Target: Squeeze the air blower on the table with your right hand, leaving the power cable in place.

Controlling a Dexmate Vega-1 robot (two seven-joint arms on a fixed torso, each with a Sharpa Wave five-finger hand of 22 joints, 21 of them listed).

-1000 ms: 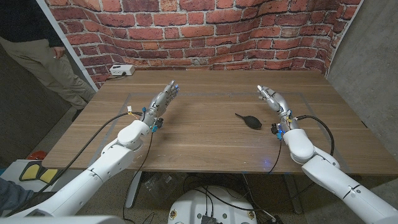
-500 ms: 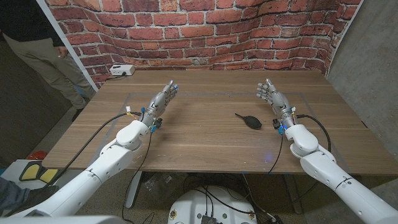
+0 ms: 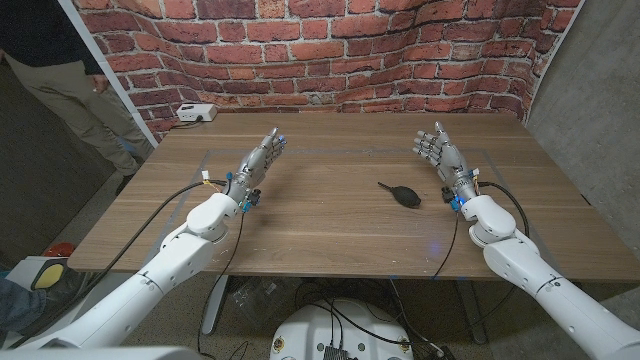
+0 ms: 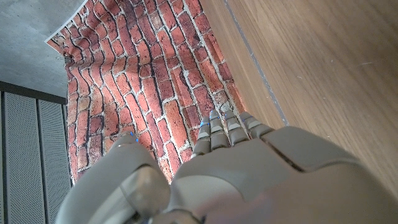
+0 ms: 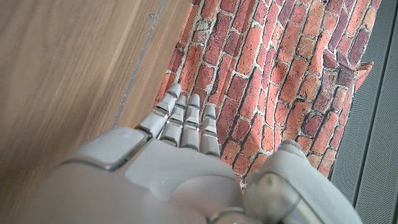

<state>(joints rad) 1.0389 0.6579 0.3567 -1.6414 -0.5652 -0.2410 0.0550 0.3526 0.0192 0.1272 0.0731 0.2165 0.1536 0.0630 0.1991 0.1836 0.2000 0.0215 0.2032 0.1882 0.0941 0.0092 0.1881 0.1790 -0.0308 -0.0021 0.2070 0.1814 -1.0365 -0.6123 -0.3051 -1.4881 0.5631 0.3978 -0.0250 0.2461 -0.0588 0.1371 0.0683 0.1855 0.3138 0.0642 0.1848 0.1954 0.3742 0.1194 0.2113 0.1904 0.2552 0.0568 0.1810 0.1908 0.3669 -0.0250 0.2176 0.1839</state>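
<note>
A small black air blower (image 3: 401,193) with a thin nozzle lies on the wooden table (image 3: 330,230), right of centre. My right hand (image 3: 441,156) is raised above the table to the right of the blower and a little farther back, fingers straight and apart, holding nothing. My left hand (image 3: 260,162) is held over the left half of the table, fingers extended, also holding nothing. In the right wrist view the right hand (image 5: 180,168) points toward the brick wall. In the left wrist view the left hand (image 4: 230,174) does the same.
A white power adapter (image 3: 194,114) with its cable sits at the table's back left corner. A brick-pattern backdrop (image 3: 330,50) stands behind the table. A person (image 3: 60,80) stands at the far left, beside the table.
My right hand has moved to the right and slightly back, away from the blower, and its fingers have straightened upward. The left hand and the blower have stayed put.
</note>
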